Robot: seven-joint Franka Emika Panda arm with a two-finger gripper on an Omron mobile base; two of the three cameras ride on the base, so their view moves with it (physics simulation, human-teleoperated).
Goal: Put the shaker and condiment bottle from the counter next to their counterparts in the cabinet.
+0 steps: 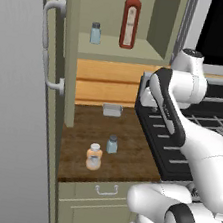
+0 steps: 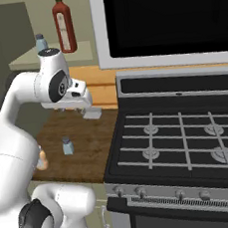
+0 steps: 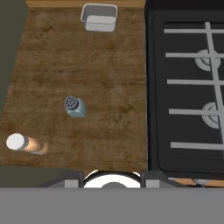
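Observation:
The pale-blue shaker (image 1: 112, 144) (image 2: 67, 146) (image 3: 75, 106) stands upright on the dark wood counter (image 1: 131, 159). The squat orange condiment bottle (image 1: 94, 157) (image 3: 24, 143) stands just to its front left; in the right base view this bottle (image 2: 41, 161) is half hidden by my arm. On the shelf of the open cabinet (image 1: 117, 50) stand their counterparts, a second shaker (image 1: 96, 33) (image 2: 41, 42) and a tall dark-red bottle (image 1: 130, 20) (image 2: 64, 25). My gripper (image 2: 84, 108) hangs well above the counter near the stove's back left corner, open and holding nothing.
A small grey tray (image 1: 112, 110) (image 3: 99, 17) sits at the back of the counter. The black stove (image 2: 178, 133) borders the counter on the right, with a microwave (image 2: 165, 15) above it. The cabinet door (image 1: 68, 51) stands open at the left, its bar handle (image 1: 45, 43) facing outward.

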